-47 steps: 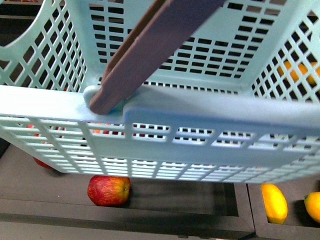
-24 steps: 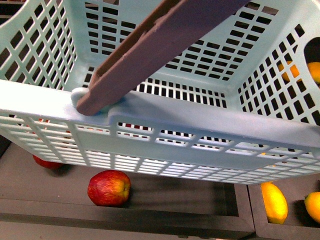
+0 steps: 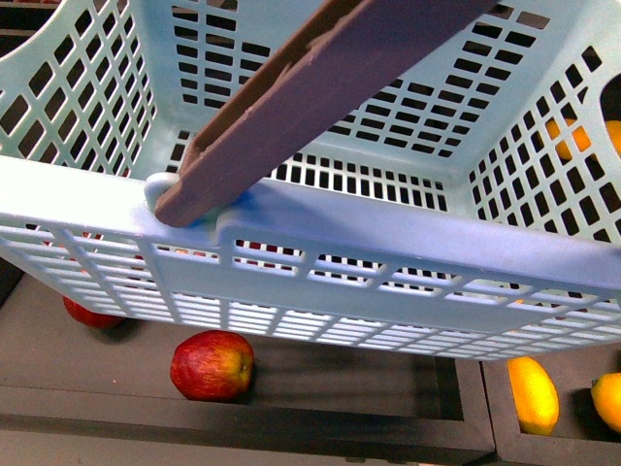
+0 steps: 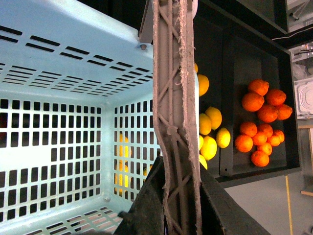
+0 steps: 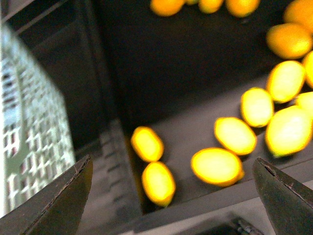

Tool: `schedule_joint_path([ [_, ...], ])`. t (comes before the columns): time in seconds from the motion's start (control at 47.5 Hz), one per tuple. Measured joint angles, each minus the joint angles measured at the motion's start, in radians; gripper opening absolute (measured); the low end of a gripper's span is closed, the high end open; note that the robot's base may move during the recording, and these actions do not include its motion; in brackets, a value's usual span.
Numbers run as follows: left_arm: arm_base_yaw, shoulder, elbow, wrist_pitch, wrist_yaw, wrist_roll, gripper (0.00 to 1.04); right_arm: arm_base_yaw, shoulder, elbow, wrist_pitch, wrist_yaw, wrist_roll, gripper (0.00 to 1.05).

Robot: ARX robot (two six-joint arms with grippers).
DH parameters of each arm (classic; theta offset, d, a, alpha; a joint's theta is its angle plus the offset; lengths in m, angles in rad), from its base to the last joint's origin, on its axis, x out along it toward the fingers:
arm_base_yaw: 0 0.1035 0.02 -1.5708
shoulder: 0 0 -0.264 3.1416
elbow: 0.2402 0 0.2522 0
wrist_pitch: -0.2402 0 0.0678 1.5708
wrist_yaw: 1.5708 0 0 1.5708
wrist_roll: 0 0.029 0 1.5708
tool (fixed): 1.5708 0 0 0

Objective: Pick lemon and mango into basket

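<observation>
The left gripper (image 4: 178, 196) pinches the handle (image 4: 173, 98), so the empty basket (image 3: 388, 228) hangs tilted across the front view. Beyond it, the right gripper (image 5: 171, 169) hovers with jaws spread above a lemon (image 5: 217, 166) at lower centre. A hanging basket could swing into that reach.

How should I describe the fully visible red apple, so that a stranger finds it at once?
The turquoise basket fills most of the front view. Below its near wall, in a dark tray, lies a red apple. Its red neighbour on the left is half hidden by the basket; the fruits at right are yellow.
</observation>
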State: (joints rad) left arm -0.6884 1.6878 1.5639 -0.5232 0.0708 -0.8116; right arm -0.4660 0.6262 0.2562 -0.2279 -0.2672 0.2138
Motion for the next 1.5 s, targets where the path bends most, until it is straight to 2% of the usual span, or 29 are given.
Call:
schedule_joint_path([
  [0.063,0.000,0.000,0.000,0.000,-0.001,0.001,0.08,-0.078,0.092,0.018,0.075,0.002,-0.019,0.96],
  [0.126,0.000,0.000,0.001,0.000,-0.005,0.000,0.08,-0.172,0.241,0.047,0.195,0.014,-0.047,0.96],
  [0.211,0.000,0.000,0.001,0.000,-0.007,0.002,0.08,-0.255,0.487,0.103,0.364,0.051,-0.087,0.96],
  [0.295,0.000,0.000,0.001,0.000,-0.006,0.002,0.08,-0.293,0.759,0.201,0.519,0.078,-0.129,0.96],
  [0.4,0.000,0.000,0.001,0.000,-0.003,0.002,0.08,-0.308,1.051,0.343,0.610,0.099,-0.164,0.96],
  [0.653,0.000,0.000,0.001,0.000,-0.003,0.002,0.08,-0.341,1.485,0.624,0.612,0.146,-0.208,0.96],
  [0.885,0.000,0.000,0.001,0.000,-0.003,0.002,0.08,-0.355,1.666,0.790,0.572,0.171,-0.208,0.96],
  [1.496,0.000,0.000,0.001,0.000,-0.003,0.003,0.08,-0.344,1.831,0.887,0.541,0.166,-0.206,0.96],
])
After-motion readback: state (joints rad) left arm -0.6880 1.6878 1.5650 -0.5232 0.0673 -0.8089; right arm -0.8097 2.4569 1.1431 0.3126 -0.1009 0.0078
